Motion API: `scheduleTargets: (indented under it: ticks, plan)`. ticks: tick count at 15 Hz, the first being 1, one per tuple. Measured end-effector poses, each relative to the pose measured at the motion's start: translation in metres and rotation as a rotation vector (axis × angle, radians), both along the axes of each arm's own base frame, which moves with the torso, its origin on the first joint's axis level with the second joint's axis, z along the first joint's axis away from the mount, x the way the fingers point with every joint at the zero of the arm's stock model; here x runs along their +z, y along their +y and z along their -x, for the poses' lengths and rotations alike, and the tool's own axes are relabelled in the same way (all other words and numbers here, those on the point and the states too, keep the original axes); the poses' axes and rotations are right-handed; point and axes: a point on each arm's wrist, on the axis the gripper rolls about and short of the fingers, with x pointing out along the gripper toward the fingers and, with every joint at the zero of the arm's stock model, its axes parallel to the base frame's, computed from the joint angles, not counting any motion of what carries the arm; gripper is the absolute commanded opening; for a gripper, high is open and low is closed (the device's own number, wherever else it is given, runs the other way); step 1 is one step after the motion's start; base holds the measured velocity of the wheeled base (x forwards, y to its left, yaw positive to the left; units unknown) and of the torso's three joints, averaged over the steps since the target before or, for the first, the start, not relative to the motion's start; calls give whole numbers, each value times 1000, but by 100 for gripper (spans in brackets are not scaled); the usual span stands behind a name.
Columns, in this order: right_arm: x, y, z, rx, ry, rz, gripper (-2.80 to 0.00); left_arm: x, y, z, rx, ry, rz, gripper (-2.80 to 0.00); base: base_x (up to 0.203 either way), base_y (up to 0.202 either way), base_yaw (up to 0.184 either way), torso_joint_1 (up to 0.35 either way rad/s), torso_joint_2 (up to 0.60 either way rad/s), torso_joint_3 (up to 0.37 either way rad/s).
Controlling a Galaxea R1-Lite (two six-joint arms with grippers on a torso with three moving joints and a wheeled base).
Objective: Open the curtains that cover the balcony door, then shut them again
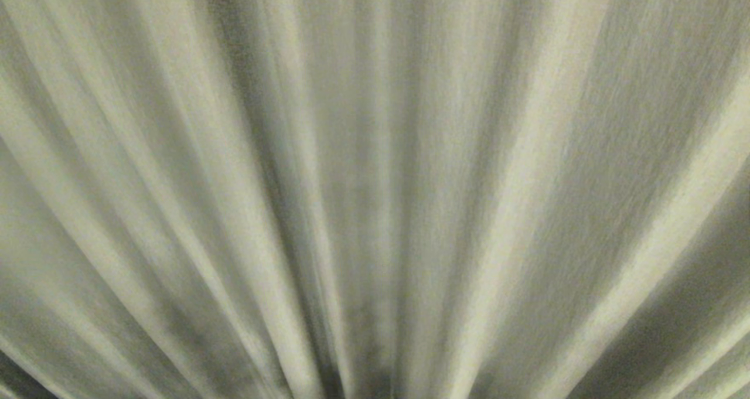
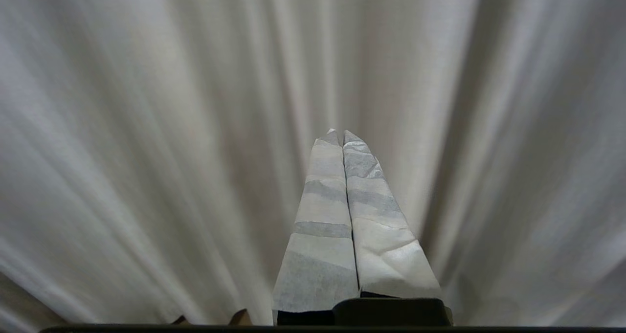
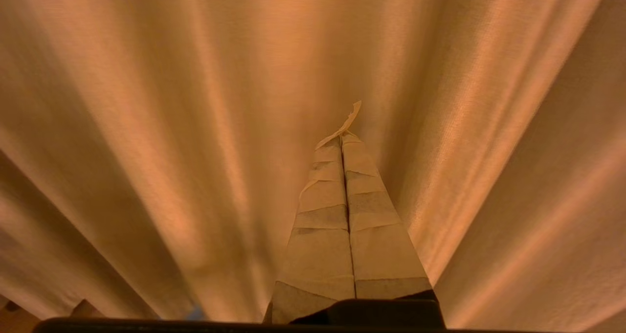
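While both pinched tight, left claw (image 2: 341,132), right claw (image 3: 342,137), curtains (image 1: 375,153) ahead

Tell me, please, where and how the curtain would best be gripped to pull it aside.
Probably on one raised vertical pleat of the curtain, straight from the front, jaws opened to straddle the ridge from both sides. The cloth hangs in deep folds filling every view, with no edge or handle visible, so a ridge is the only pinchable part. The left gripper and right gripper are both shut, holding nothing.

Pleated curtains (image 1: 375,153) fill whole view ahead, no gap between folds; left hand (image 2: 338,133) and right hand (image 3: 342,140) face unbroken cloth.
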Motion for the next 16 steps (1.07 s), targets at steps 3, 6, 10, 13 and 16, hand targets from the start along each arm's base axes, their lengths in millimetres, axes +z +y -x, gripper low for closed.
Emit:
scheduleTargets:
  ticks: [3,6,10,13,16]
  plan:
    - [0,0,0,0,0,0,-280,0,0,0,0,0,1,-280,0,0,0,0,0,0]
    - [0,0,0,0,0,0,-280,0,0,0,2,0,1,-280,0,0,0,0,0,0]
    - [0,0,0,1,0,0,-280,0,0,0,1,0,1,-280,0,0,0,0,0,0]
    - [0,0,0,1,-1,0,-280,0,0,0,1,0,-1,-280,0,0,0,0,0,0]
    - [0,0,0,1,0,0,-280,0,0,0,0,-1,-1,-280,3,-109,3,3,2,3]
